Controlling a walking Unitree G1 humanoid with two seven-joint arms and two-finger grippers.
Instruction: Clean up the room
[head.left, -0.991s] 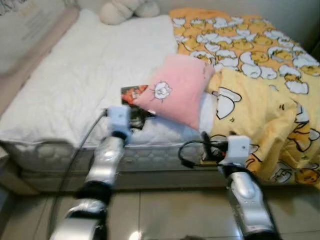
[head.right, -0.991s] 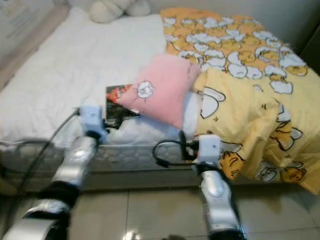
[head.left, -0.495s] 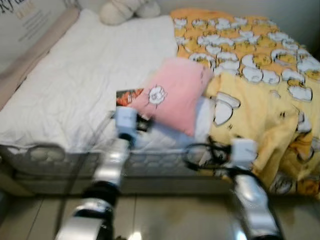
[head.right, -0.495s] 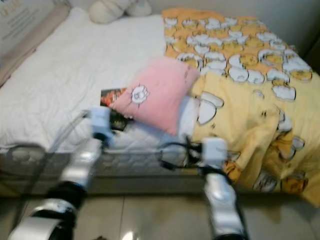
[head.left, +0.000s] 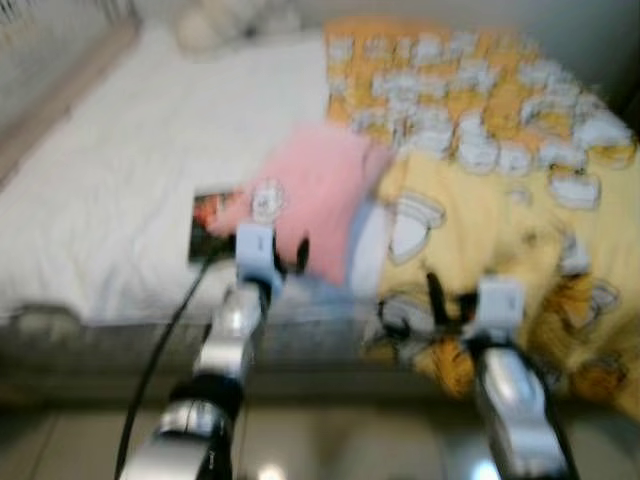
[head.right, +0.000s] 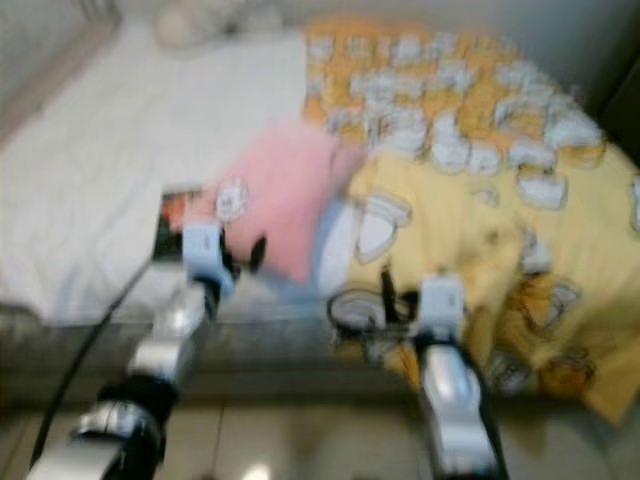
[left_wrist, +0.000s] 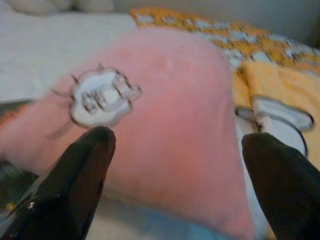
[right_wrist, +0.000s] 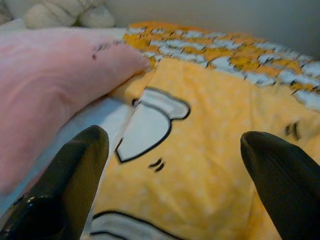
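Note:
A pink pillow (head.left: 312, 195) with a white cartoon patch (left_wrist: 102, 97) lies on the bed, partly over a yellow duck-print blanket (head.left: 500, 200). My left gripper (head.left: 290, 258) is open at the pillow's near edge, and in the left wrist view its fingers (left_wrist: 75, 175) straddle the pillow (left_wrist: 175, 115) close up. My right gripper (head.left: 450, 298) is open low over the blanket's near part. Between its fingers (right_wrist: 65, 185) the right wrist view shows yellow blanket (right_wrist: 200, 165), with the pillow (right_wrist: 55, 85) off to one side. A dark book (head.left: 207, 212) sticks out from under the pillow.
The white mattress (head.left: 110, 170) runs back to pale plush toys (head.left: 225, 25) at the head of the bed. A padded bed side (head.left: 50, 100) rises on the left. Tiled floor (head.left: 330, 440) lies between me and the bed front. The head views are blurred.
The camera has shifted and blurred, so the whole scene sits further left. My left gripper has come closer to the pillow's near edge. The right gripper stays by the blanket.

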